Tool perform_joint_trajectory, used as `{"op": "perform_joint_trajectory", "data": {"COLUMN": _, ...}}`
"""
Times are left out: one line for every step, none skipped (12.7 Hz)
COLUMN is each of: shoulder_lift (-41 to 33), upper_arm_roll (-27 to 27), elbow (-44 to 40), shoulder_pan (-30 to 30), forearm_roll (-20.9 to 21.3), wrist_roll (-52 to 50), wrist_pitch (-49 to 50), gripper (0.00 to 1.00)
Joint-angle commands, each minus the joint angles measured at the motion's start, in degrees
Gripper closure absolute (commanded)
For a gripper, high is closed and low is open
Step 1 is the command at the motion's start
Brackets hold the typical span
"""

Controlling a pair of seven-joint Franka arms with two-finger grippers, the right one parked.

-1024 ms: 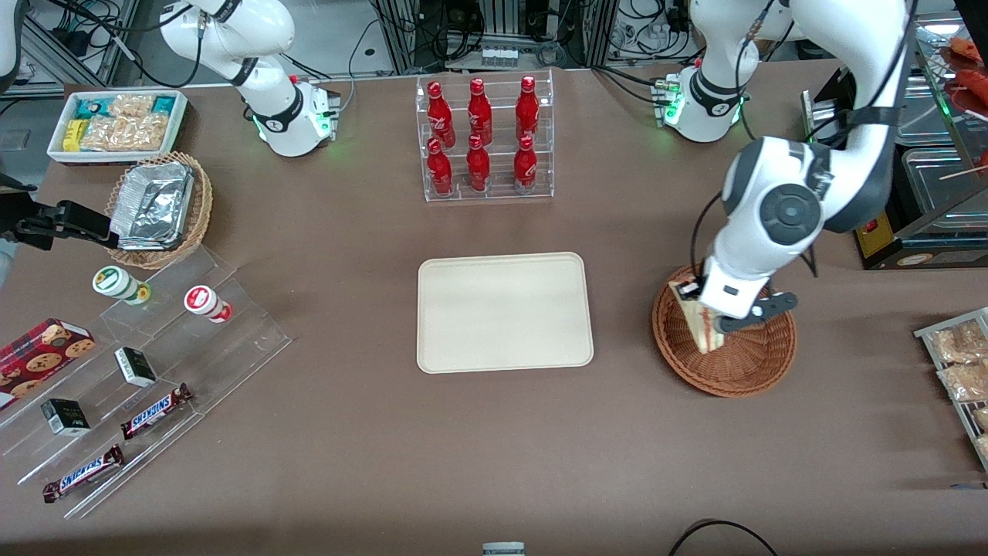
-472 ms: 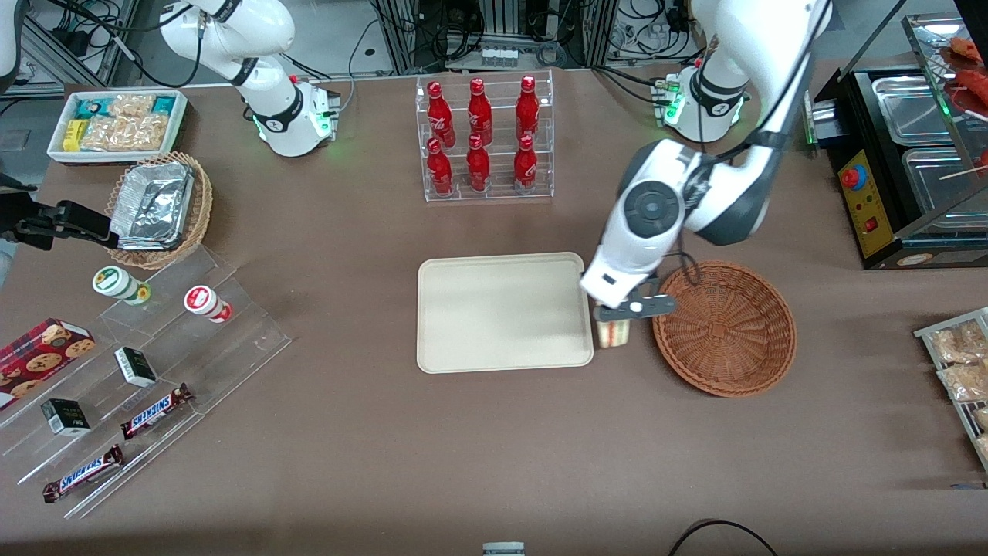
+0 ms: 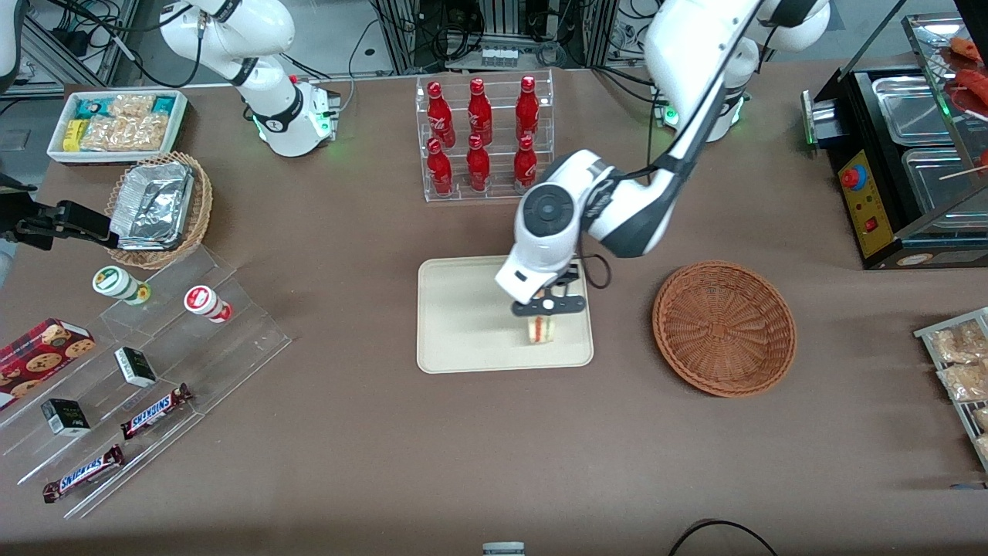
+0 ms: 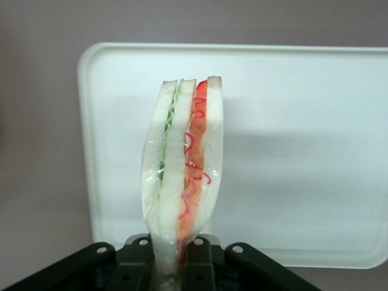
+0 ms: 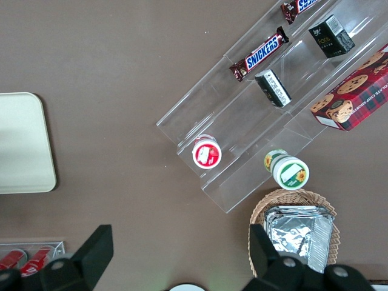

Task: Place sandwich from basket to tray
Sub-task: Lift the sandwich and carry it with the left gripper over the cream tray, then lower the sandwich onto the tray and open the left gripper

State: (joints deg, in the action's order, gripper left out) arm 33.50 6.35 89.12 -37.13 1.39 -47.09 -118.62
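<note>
My left gripper hangs over the cream-beige tray, above the half nearest the basket, and is shut on the sandwich. In the left wrist view the sandwich stands on edge between the gripper fingers, showing pale bread with green and red-orange layers, and the tray lies below it. The reddish-brown wicker basket sits empty beside the tray, toward the working arm's end of the table.
A clear rack of red bottles stands farther from the front camera than the tray. A tan basket with foil containers, a white snack bin and an acrylic shelf of snacks lie toward the parked arm's end.
The gripper lifted the sandwich out of the basket and carried it sideways past the tray's rim; now it is over the tray. The basket is left empty.
</note>
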Motion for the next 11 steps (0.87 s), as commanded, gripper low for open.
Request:
{"op": "perform_joint_trajectory", "data": {"shoulder_lift": 6.3, "upper_arm_roll": -0.8, "elbow": -8.7, "shoulder_pan": -2.6, "forearm_roll": -0.5, "wrist_roll": -5.2, "wrist_pitch": 1.1, "gripper": 1.00}}
{"op": "perform_joint_trajectory", "data": {"shoulder_lift": 7.4, "upper_arm_roll": -0.8, "elbow": -9.8, "shoulder_pan": -3.7, "forearm_roll": -0.5, "wrist_roll": -6.8, "wrist_pitch": 1.1, "gripper": 1.00}}
{"op": "perform_joint_trajectory", "data": {"shoulder_lift": 8.2, "upper_arm_roll": -0.8, "elbow": -10.8, "shoulder_pan": -4.0, "forearm_roll": -0.5, "wrist_roll": -8.0, "wrist_pitch": 1.0, "gripper": 1.00}}
{"op": "perform_joint_trajectory", "data": {"shoulder_lift": 9.8, "upper_arm_roll": -0.8, "elbow": -12.7, "shoulder_pan": -4.1, "forearm_roll": -0.5, "wrist_roll": -9.7, "wrist_pitch": 1.2, "gripper": 1.00}}
{"op": "perform_joint_trajectory", "data": {"shoulder_lift": 11.1, "upper_arm_roll": -0.8, "elbow": -14.1, "shoulder_pan": -4.1, "forearm_roll": -0.8, "wrist_roll": -10.3, "wrist_pitch": 1.5, "gripper": 1.00}}
{"op": "perform_joint_trajectory", "data": {"shoulder_lift": 11.9, "upper_arm_roll": -0.8, "elbow": -14.5, "shoulder_pan": -4.2, "forearm_roll": -1.9, "wrist_roll": -10.4, "wrist_pitch": 1.5, "gripper": 1.00}}
{"op": "perform_joint_trajectory", "data": {"shoulder_lift": 12.0, "upper_arm_roll": -0.8, "elbow": -14.5, "shoulder_pan": -4.2, "forearm_roll": -2.2, "wrist_roll": -10.3, "wrist_pitch": 1.6, "gripper": 1.00}}
{"op": "perform_joint_trajectory", "data": {"shoulder_lift": 12.0, "upper_arm_roll": -0.8, "elbow": -14.5, "shoulder_pan": -4.2, "forearm_roll": -2.3, "wrist_roll": -10.3, "wrist_pitch": 2.1, "gripper": 1.00}}
{"op": "perform_joint_trajectory", "data": {"shoulder_lift": 12.2, "upper_arm_roll": -0.8, "elbow": -14.5, "shoulder_pan": -4.2, "forearm_roll": -3.1, "wrist_roll": -10.3, "wrist_pitch": 3.0, "gripper": 1.00}}
{"op": "perform_joint_trajectory", "data": {"shoulder_lift": 12.6, "upper_arm_roll": -0.8, "elbow": -14.5, "shoulder_pan": -4.1, "forearm_roll": -3.5, "wrist_roll": -10.3, "wrist_pitch": 3.3, "gripper": 1.00}}
{"op": "perform_joint_trajectory", "data": {"shoulder_lift": 12.7, "upper_arm_roll": -0.8, "elbow": -14.5, "shoulder_pan": -4.2, "forearm_roll": -3.5, "wrist_roll": -10.4, "wrist_pitch": 3.7, "gripper": 1.00}}
